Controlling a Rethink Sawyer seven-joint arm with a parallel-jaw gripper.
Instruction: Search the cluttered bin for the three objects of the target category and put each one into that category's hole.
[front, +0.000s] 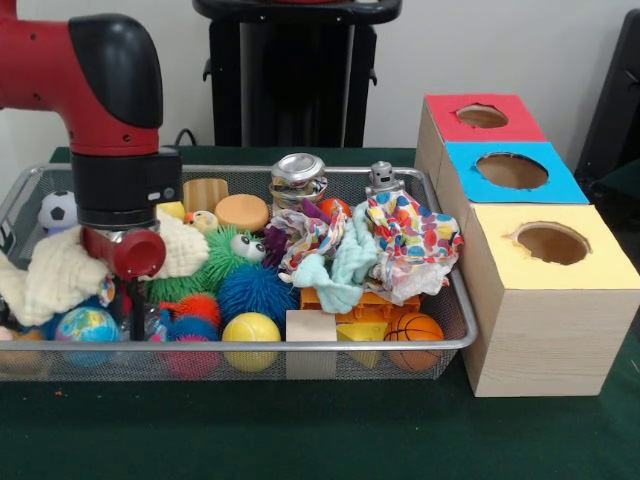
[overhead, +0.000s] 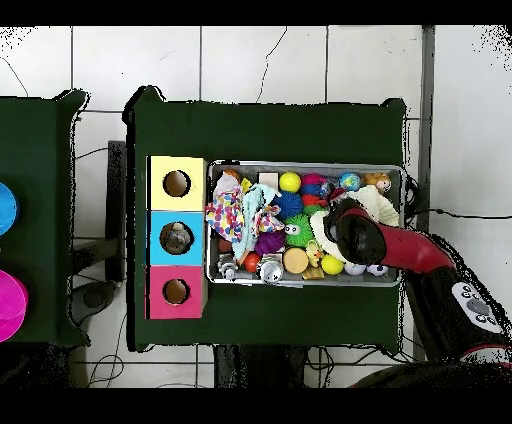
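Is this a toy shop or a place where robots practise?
Probably a robot practice lab, not a shop. A red robot arm reaches into a wire bin full of toys, beside three wooden boxes with holes, on a green-covered table.

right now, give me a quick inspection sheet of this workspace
surface: dark green table.
job's things: wire mesh bin full of toys; three boxes beside it with holes, red, blue, yellow.
clutter: yellow ball, basketball, globe ball, soccer ball, blue spiky ball, patterned cloths, metal can, toy robot.
grippers: gripper down among the toys at the bin's end, fingers hidden.
cables: wires on tiled floor.
surroundings: second table with coloured discs.
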